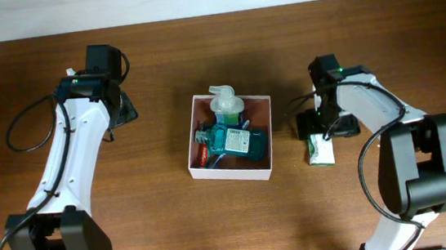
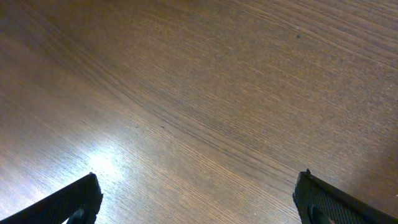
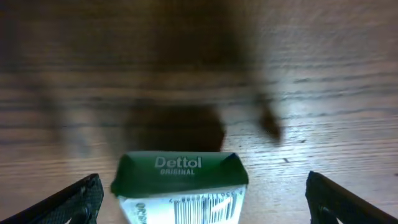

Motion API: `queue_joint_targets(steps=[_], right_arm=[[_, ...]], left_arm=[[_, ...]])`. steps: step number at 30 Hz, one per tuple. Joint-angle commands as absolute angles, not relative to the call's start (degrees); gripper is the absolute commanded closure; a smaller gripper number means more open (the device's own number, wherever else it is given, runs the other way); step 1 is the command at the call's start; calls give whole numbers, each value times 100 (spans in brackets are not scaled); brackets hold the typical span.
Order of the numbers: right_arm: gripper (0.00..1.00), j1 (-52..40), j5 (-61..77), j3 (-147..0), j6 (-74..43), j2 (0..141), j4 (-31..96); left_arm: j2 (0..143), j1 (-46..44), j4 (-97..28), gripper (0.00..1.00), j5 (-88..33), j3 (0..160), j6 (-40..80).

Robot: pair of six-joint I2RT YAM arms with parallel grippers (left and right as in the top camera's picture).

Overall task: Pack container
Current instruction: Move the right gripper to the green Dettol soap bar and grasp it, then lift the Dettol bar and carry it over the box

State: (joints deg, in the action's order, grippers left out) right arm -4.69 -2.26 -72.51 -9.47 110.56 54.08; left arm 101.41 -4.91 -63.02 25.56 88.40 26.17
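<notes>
Dettol packet [image 3: 180,180] lies flat on the worktop [image 2: 217,93] between the spread, empty fingers of my right end effector [image 3: 202,202], lined up for a pick, I judge. My left end effector [image 2: 199,193] hangs released over plain wood, out of the way. Between both arms sits the container [image 1: 228,174], already part-filled.

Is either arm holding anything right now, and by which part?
Nothing is held. The left end effector is open over the table; the right end effector is open around the Dettol packet, not touching it.
</notes>
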Motion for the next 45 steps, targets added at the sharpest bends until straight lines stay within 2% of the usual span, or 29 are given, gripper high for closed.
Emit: queue_joint_targets(steps=[1, 15, 21, 26, 32, 45], right_arm=[[4, -482, -193, -7048, -1151, 11002, 5280], [5, -484, 113, -6346, -1275, 11002, 4517], [22, -484, 113, -6346, -1275, 11002, 4517], [42, -484, 113, -6346, -1275, 11002, 4519], [58, -484, 113, -6346, -1275, 11002, 4521], [78, -484, 132, -6366, -1273, 11002, 4541]], left_arm=[[10053, -482, -6307, 1, 2637, 8868, 2606], [10053, -482, -6307, 1, 2637, 8868, 2606], [10053, -482, -6307, 1, 2637, 8871, 2606], [10053, -482, -6307, 1, 2637, 8868, 2606], [10053, -482, -6307, 1, 2637, 8868, 2606], [10053, -482, -6307, 0, 2637, 8868, 2606]])
